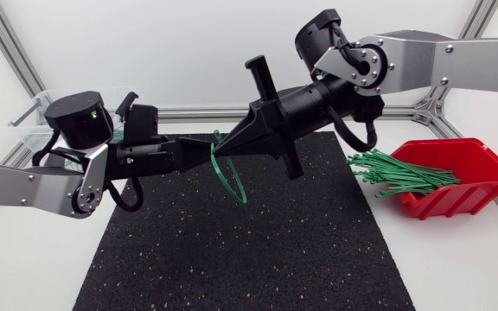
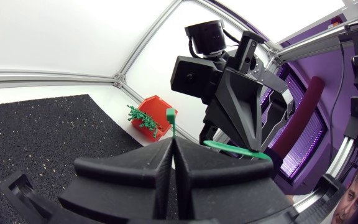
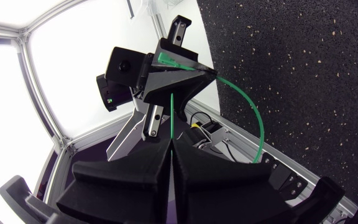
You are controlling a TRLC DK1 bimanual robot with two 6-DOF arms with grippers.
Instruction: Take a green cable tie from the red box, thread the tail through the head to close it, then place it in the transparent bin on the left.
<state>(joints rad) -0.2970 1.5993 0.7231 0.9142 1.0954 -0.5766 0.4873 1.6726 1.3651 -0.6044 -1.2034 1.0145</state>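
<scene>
Above the middle of the black mat point(image 1: 232, 259), the left gripper point(image 1: 204, 158) and the right gripper point(image 1: 223, 154) meet tip to tip. One green cable tie point(image 1: 239, 195) is held between them in the air. Both pairs of fingers are pressed tight on it. In the left wrist view the squarish head end stands up out of the left gripper's closed fingers. In the right wrist view a thin straight length, taken to be the tail, is pinched in the right gripper. The slack bows out in an open arc toward 5 o'clock from the meeting point, clear of the mat. Whether the tail has entered the head cannot be told. The red box point(image 1: 465, 186) sits at 3 o'clock off the mat, with a heap of spare ties point(image 1: 396, 171) spilling over its lip toward 9 o'clock. The transparent bin point(image 1: 31, 121) is at 10 o'clock, behind the left arm. Judged handling: very light, springy plastic, slick-faced and narrow. It will flex and twist rather than hold its aim. The tail is best gripped close to its tip and the head held just behind the eye, so the short free ends stay stiff for threading.
</scene>
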